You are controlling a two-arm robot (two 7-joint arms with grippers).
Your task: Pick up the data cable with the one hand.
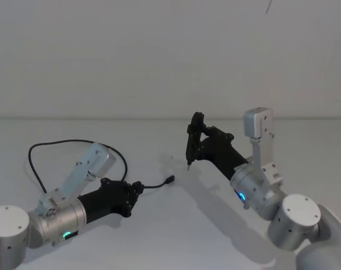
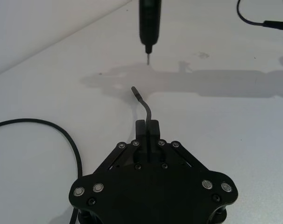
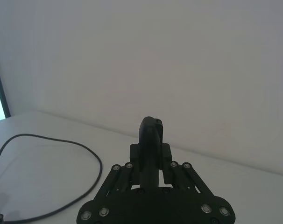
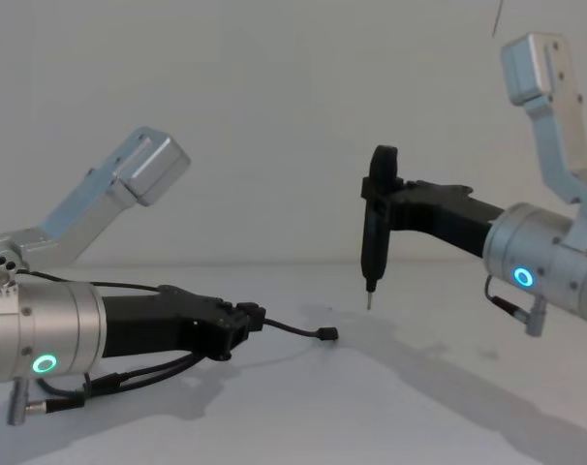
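Black and thin, the data cable [image 1: 75,147] is held near one end by the left gripper [image 1: 138,189], the one whose silver wrist carries the green ring. Its jaws are pressed together on the cord, low over the white tabletop [image 1: 176,236]. Just past the jaws a short length of cable sticks forward and ends in a small dark plug [image 1: 169,180], which in the chest view hangs just above the tabletop. Behind the jaws the rest of the cable runs back in a wide, loose loop lying on the tabletop beside the left arm. In the left wrist view the cord [image 2: 145,106] rises from between the closed fingers [image 2: 153,126] and bends to the left. The right gripper [image 1: 196,140], on the blue-ringed wrist, is raised well apart from the left jaws and is clamped around a dark pen-shaped tool [image 1: 191,140] held upright, its fine metal tip pointing down and clear of the tabletop, beyond the cable's free plug.
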